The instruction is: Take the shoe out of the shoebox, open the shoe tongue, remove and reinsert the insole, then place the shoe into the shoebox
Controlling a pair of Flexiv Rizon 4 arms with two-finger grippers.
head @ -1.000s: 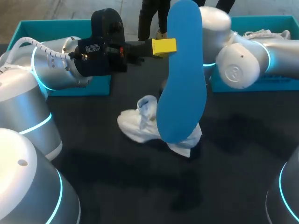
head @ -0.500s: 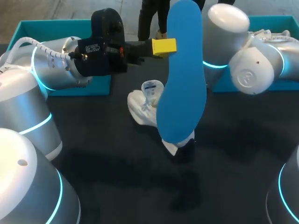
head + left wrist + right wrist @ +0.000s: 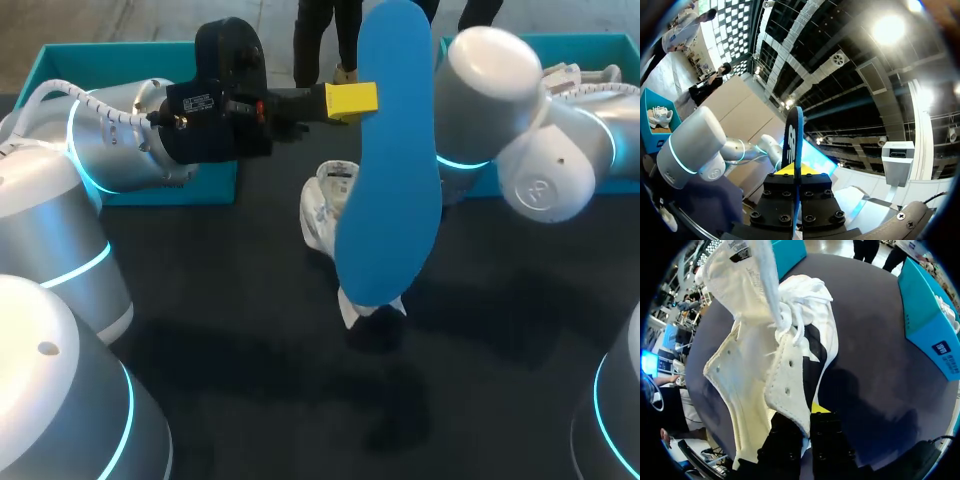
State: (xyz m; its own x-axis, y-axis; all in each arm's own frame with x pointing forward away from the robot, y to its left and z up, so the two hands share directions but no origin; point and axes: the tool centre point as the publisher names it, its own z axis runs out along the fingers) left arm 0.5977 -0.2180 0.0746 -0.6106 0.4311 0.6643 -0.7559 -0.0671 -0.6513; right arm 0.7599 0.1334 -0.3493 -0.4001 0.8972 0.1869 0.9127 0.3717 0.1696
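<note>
The left gripper's yellow-tipped fingers are pressed onto a blue insole, pinching it near one end so it stands upright and well above the table. In the left wrist view the insole shows edge-on between them. The right gripper's fingers are closed on the side wall of a white shoe, one inside the opening and one outside. The shoe hangs over the middle of the dark table, partly behind the insole. Its tongue and laces are pulled up and its mouth gapes. I cannot tell whether it touches the table.

The insole is out, so reinsertion looks to be the step in hand. The next move likely calls for turning the shoe a little more and letting go of it with the right gripper while the left holds the insole still.

Teal shoeboxes sit at the far left and far right.
</note>
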